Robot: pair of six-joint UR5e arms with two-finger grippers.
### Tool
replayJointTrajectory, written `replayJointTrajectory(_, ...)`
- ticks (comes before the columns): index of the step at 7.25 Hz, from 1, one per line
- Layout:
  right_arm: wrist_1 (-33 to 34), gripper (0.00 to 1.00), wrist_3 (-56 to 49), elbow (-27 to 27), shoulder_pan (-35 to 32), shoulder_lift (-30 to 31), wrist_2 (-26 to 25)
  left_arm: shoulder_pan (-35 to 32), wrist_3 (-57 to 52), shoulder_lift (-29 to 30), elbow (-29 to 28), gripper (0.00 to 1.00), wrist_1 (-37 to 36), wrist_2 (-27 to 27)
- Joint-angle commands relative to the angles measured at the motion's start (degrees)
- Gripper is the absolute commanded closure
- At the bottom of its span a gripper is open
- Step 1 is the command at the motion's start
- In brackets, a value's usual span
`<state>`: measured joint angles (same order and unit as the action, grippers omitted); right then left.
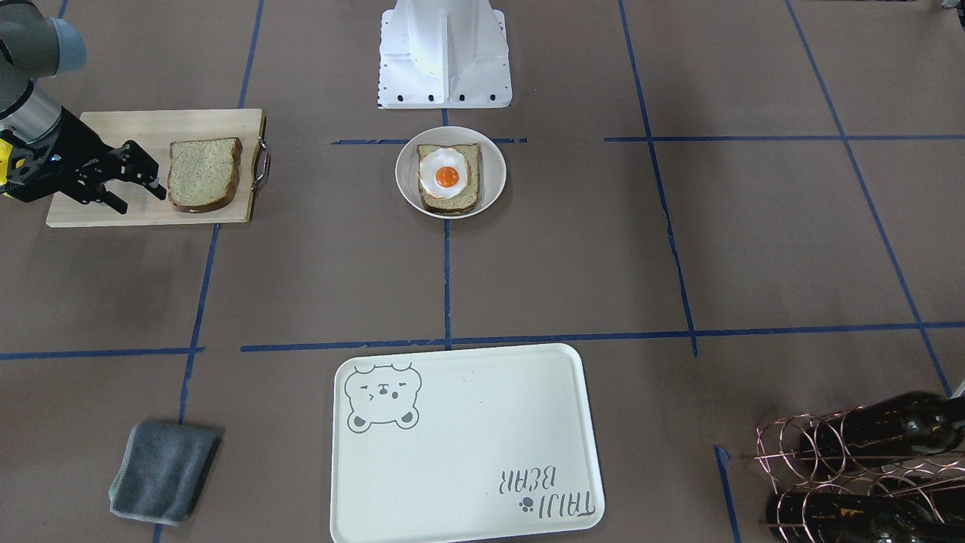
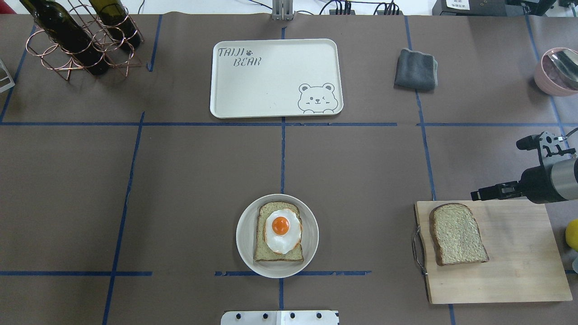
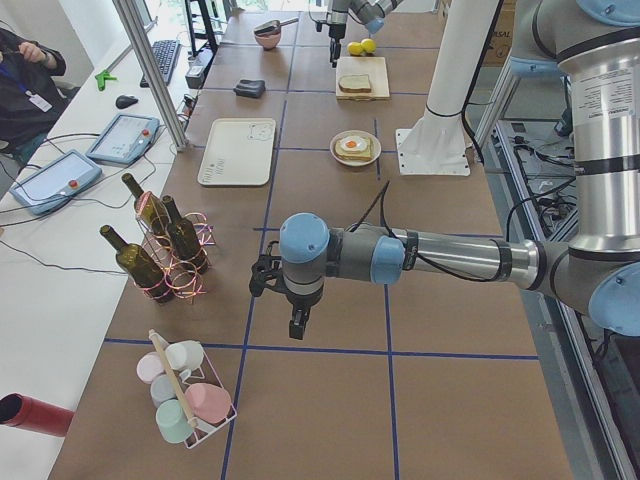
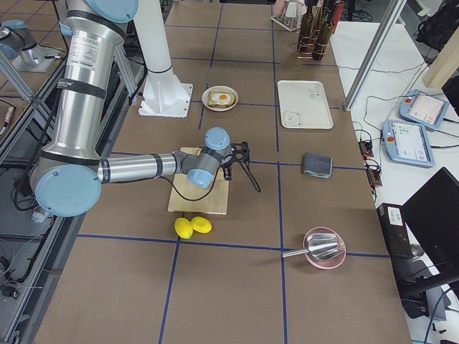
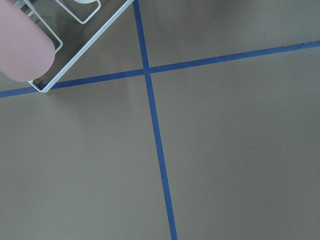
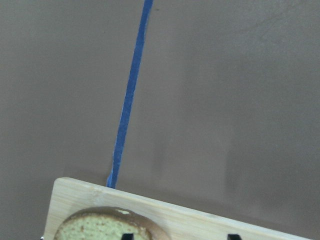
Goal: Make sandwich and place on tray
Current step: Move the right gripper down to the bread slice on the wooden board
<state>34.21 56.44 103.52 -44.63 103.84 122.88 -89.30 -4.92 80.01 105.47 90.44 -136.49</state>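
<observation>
One slice of speckled tan bread (image 1: 203,173) lies on a pale wooden cutting board (image 1: 90,207). Another slice with a white fried egg (image 1: 445,173) on top sits in a small round white dish (image 1: 490,177) in front of the robot base. The cream bear tray (image 1: 467,445) at the far side holds nothing. My right gripper (image 1: 141,200) hovers over the board just beside the bare slice, open and holding nothing. My left gripper (image 3: 297,325) points down at bare table far from the food; whether it is open or shut I cannot tell.
A folded grey cloth (image 2: 415,69) lies beside the tray. Wine bottles in a copper wire rack (image 2: 81,40) stand at the far left corner. A pink bowl with a metal scoop (image 2: 557,70) and two lemons (image 4: 192,226) are near the board. A rack of cups (image 3: 185,395) stands near the left arm.
</observation>
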Motion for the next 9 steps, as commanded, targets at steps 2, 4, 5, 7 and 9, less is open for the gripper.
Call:
replayJointTrajectory(2, -0.37, 0.44, 0.16, 2.65, 3.23, 1.89, -0.62, 0.00, 0.00, -0.03, 0.00, 0.00, 0.00, 0.00)
replayJointTrajectory(4, -0.37, 0.46, 0.07, 2.56, 6.13, 3.03, -4.48, 0.00, 0.00, -0.03, -0.09, 0.00, 0.00, 0.00)
replayJointTrajectory(5, -0.37, 0.50, 0.07, 2.56, 6.31, 3.56, -4.67, 0.00, 0.00, -0.03, -0.18, 0.00, 0.00, 0.00)
replayJointTrajectory(7, -0.37, 0.52, 0.07, 2.48, 7.01, 3.48, -4.76, 0.00, 0.00, -0.03, -0.35, 0.00, 0.09, 0.00)
replayJointTrajectory(9, -0.28, 0.52, 0.07, 2.48, 7.19, 3.13, -4.76, 0.00, 0.00, -0.02, -0.35, 0.00, 0.09, 0.00)
